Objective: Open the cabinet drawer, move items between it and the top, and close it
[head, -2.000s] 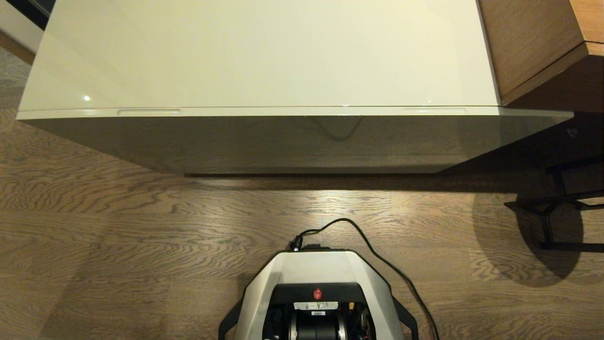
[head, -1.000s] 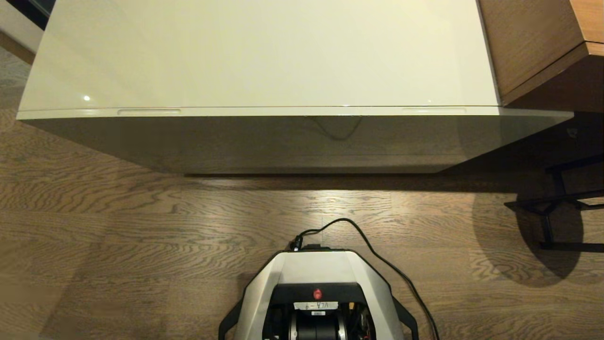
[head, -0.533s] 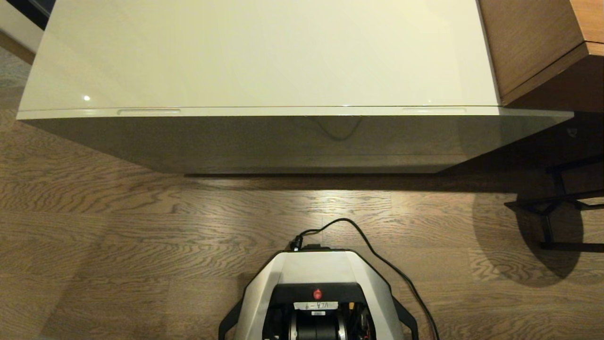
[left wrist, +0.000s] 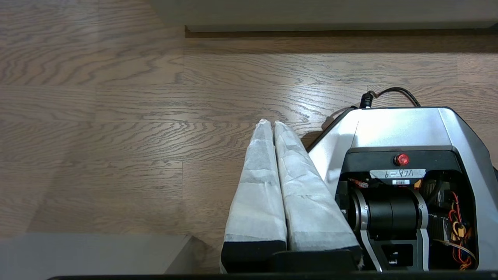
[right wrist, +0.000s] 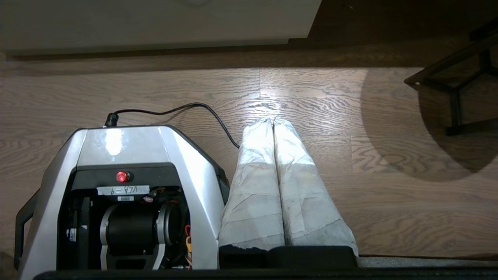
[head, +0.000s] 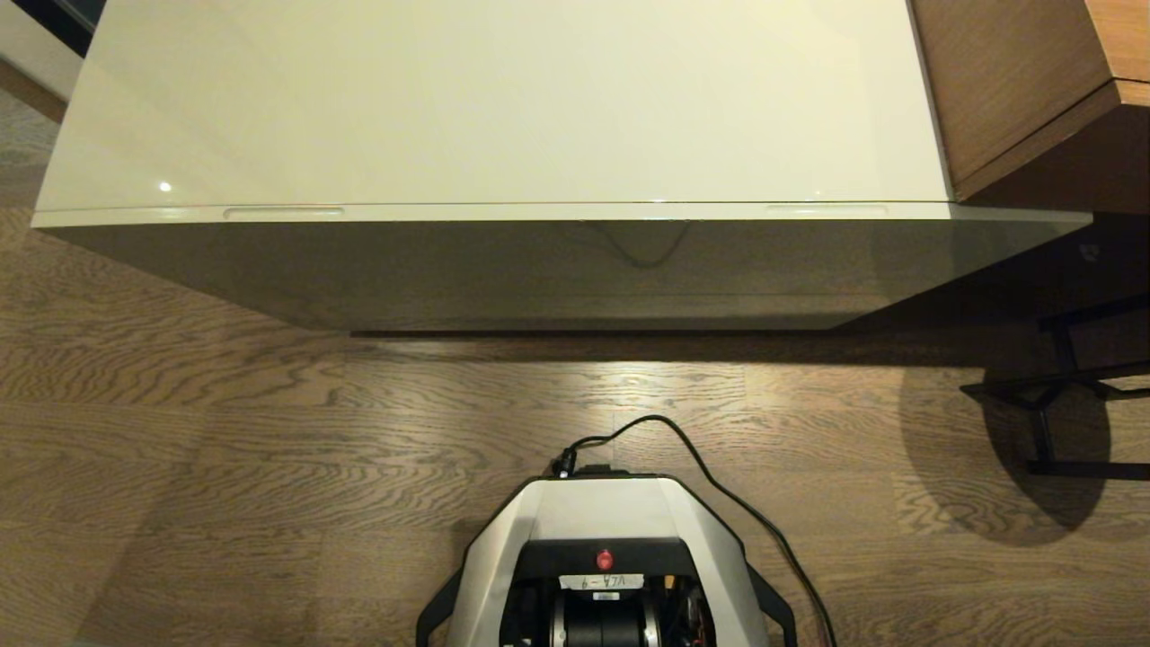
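The low cabinet's glossy cream top [head: 503,99] fills the far half of the head view and lies bare. Along its front edge runs the cabinet drawer [head: 557,212], pushed in, with one slim slot on the left [head: 283,213] and one on the right [head: 825,210]. The items are out of view. Neither arm appears in the head view. My left gripper [left wrist: 271,123] hangs parked over the floor beside my base, its white-wrapped fingers pressed together and holding nothing. On the other side of the base, my right gripper [right wrist: 271,120] is parked the same way, shut and empty.
My base [head: 604,548] stands on the wooden floor [head: 225,431] in front of the cabinet, a black cable [head: 719,485] trailing off to its right. Brown wooden furniture [head: 1033,81] adjoins the cabinet at the right. A black metal frame [head: 1042,395] stands on the floor at the right.
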`<state>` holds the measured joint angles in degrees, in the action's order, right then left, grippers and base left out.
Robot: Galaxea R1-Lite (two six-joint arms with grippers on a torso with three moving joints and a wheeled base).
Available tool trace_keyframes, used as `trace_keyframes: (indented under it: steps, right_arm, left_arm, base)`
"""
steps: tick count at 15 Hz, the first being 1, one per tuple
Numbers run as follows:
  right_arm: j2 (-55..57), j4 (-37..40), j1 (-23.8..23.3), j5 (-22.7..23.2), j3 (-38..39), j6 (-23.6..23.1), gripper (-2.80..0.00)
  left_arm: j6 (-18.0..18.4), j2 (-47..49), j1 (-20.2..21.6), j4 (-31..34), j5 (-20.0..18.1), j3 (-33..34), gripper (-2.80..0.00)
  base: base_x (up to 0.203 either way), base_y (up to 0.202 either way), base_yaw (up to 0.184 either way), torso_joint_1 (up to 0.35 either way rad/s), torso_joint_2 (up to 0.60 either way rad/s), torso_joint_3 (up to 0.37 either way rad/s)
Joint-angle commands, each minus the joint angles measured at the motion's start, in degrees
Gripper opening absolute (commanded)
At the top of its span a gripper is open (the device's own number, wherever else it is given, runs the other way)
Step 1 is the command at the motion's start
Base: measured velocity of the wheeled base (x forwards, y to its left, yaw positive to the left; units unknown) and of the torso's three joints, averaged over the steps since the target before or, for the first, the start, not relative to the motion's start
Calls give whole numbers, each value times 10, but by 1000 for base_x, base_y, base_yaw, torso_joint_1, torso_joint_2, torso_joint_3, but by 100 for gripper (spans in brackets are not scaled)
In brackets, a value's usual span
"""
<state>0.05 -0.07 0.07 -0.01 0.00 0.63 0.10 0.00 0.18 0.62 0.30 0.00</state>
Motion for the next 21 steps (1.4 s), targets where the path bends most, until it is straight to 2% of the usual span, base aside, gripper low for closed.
trace_keyframes:
  steps: [1, 21]
  right_arm:
    - [0, 0, 0, 0, 1, 1, -280]
    - [0, 0, -1, 0, 1, 1, -280]
  left_arm:
    - [0, 1, 0, 0, 0, 0, -280]
    - [0, 1, 0, 0, 0, 0, -280]
  base:
    - [0, 0, 0, 0, 0, 0]
    - [0, 0, 0, 0, 0, 0]
